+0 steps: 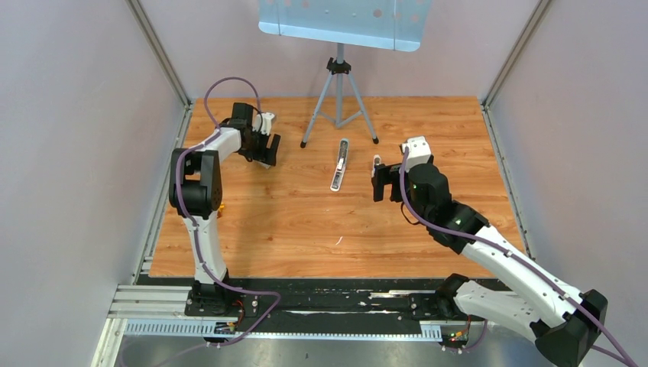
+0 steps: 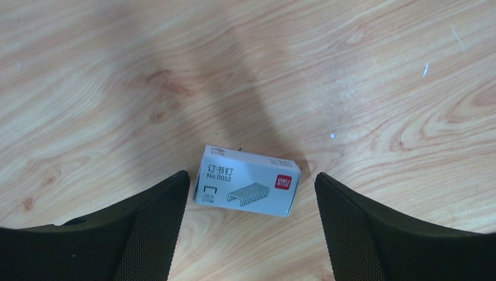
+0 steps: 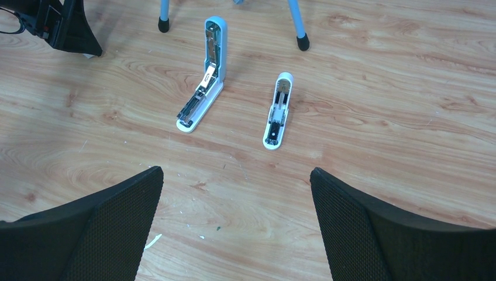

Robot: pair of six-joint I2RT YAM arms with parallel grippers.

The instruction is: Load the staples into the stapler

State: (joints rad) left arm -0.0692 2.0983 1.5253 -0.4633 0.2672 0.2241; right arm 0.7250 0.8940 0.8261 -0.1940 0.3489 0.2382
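Wooden counter [image 2: 117, 70] lies bare around the white staple carton [image 2: 248, 188], framed by my released left pincer [image 2: 251, 234]; my right pincer [image 3: 234, 234], released, faces the opened stapler [image 3: 205, 76].

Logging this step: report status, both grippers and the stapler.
Left gripper open, straddling the white staple box, not gripping. Right gripper open, empty. Stapler folded open on table; a second piece beside it. Nothing blocking.

Slim pale stapler [image 3: 202, 76] lies swung fully open on the wooden table, both halves flat. A smaller matching hinged piece [image 3: 277, 111] lies just beside it. Loose staples not discernible.
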